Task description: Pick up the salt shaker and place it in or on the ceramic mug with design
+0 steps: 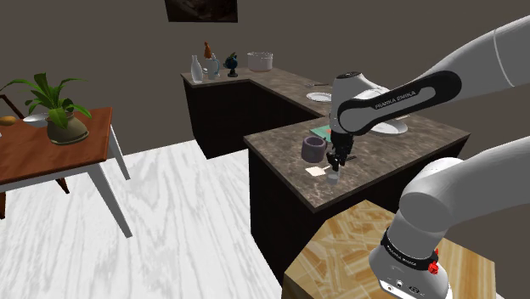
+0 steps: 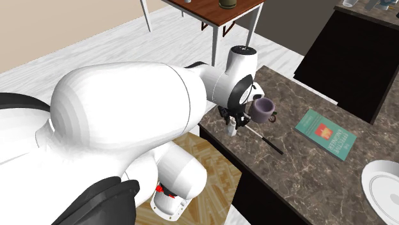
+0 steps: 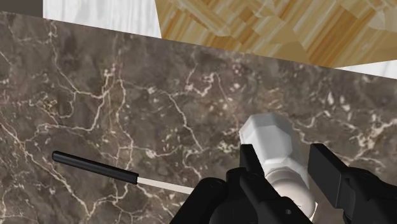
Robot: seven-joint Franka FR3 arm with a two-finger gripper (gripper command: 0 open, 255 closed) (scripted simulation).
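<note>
Gripping the salt shaker (image 1: 333, 177) near the edge of the dark marble tabletop (image 1: 280, 140).
Shoulder view: the white shaker stands just beside the dark mug (image 1: 313, 149), under the lowered arm. Second exterior view: it sits between the mug and the tabletop's edge, with a thin black-handled stick (image 2: 267, 140) close by and a teal book (image 2: 326, 134) farther along. Wrist view: the jaws pinch the shaker, one black finger against each side.
</note>
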